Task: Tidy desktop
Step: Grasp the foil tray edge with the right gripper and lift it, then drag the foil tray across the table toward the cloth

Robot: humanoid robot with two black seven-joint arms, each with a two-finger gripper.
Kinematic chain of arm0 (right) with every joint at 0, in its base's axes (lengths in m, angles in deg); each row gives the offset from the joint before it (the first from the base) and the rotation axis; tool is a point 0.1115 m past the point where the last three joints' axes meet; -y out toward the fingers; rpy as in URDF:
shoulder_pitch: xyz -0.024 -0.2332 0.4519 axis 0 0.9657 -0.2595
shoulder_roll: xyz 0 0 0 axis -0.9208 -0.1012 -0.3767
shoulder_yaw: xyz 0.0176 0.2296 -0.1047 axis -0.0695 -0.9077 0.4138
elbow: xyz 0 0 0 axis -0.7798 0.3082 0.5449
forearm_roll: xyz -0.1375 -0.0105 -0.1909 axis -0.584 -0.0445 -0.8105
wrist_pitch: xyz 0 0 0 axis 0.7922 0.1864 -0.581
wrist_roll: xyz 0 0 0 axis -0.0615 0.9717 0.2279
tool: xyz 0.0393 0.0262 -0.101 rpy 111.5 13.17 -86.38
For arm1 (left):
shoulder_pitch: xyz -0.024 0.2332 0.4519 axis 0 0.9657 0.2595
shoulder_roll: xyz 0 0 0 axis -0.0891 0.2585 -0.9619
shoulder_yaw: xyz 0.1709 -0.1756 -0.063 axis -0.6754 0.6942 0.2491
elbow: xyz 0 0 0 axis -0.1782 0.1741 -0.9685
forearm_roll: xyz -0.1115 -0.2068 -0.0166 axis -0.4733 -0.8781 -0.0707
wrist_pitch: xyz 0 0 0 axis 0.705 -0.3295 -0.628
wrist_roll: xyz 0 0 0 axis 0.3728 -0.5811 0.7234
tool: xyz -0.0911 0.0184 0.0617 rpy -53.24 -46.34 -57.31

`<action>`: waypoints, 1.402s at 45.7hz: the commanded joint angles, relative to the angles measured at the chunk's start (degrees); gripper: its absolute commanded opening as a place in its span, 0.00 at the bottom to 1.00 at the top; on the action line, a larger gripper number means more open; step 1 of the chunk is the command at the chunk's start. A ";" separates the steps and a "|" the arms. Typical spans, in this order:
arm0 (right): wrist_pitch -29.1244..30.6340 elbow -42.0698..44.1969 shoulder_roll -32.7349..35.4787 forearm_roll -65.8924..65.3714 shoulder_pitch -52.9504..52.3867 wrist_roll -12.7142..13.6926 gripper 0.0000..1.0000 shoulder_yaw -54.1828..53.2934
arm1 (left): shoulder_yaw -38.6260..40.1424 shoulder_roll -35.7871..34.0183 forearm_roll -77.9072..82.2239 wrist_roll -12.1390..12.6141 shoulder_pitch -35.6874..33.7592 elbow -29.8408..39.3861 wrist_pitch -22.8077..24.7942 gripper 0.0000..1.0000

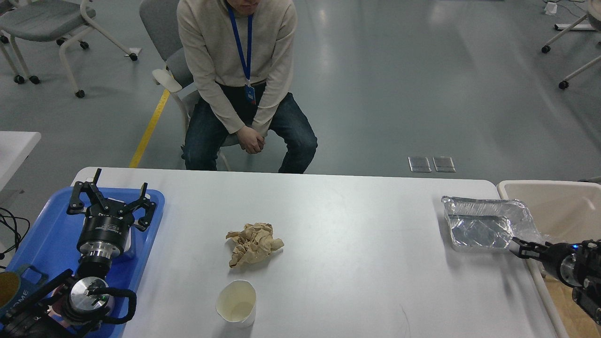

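Desktop [357, 220] fills the lower frame, not yet tidy; crumpled napkin [253, 244] at centre, paper cup [237, 303] at 6 o'clock; right gripper [521, 247] pinches foil tray [483, 223] at 3 o'clock beside bin [563, 206]; left gripper [110, 197] gapes wide over blue tray [47, 234] at 9 o'clock.

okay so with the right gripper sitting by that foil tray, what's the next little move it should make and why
Probably close the right gripper on the near right corner of the foil tray and draw it toward the beige bin. The fingertips sit right at that corner, and the bin stands just beside the desktop. Whether they already pinch the foil cannot be told.
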 commanded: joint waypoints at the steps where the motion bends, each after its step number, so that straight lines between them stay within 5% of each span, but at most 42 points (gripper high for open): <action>1: 1.30 0.08 0.09 0.26 0.01 -0.02 0.29 0.00 | 0.11 -0.08 0.00 -0.09 0.18 0.00 0.00 0.96; 10: 2.27 0.08 0.09 0.70 -0.08 -0.45 0.00 0.09 | 0.20 -0.08 0.00 0.00 0.26 0.00 0.00 0.96; 22: 6.04 1.23 0.70 3.60 -1.22 -4.67 0.00 0.00 | 0.20 -0.08 0.00 -0.09 0.18 0.00 0.00 0.96; 35: 7.71 -2.02 1.67 5.62 -2.71 -5.55 0.00 0.09 | 0.20 -0.08 0.00 0.00 0.18 0.00 -0.09 0.96; 64: 9.21 -41.21 32.69 5.62 -4.12 -4.32 0.00 0.00 | 0.29 -0.17 0.00 -0.09 0.09 0.00 -0.09 0.96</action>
